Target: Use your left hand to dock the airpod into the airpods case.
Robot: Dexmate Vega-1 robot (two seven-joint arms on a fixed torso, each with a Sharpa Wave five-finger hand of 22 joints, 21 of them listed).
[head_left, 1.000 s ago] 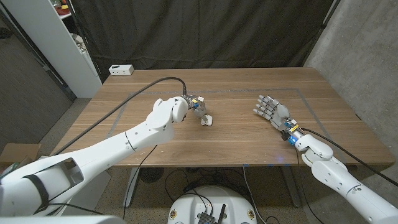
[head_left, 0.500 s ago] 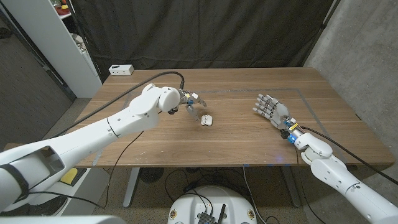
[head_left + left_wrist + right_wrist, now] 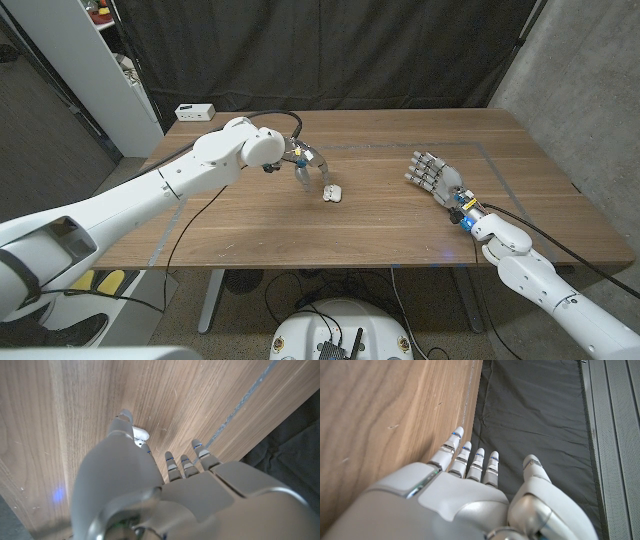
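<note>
At table centre, left hand [image 3: 308, 170] over airpods case [image 3: 331, 193]; right hand [image 3: 436, 176] idle.

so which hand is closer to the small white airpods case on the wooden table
Left. The left hand sits right beside the small white airpods case, fingertips reaching down next to it. The right hand stands well off to the case's right side, fingers apart, holding nothing.

**Camera arrangement: one head view, two wrist views.**
The head view looks down from above onto the wooden table [image 3: 400, 215], both arms entering from the bottom corners. Each wrist view looks closely along the palm of its own hand: the left hand [image 3: 150, 490] over the tabletop, the right hand [image 3: 470, 490] at the table's edge. All three views share the tabletop.
</note>
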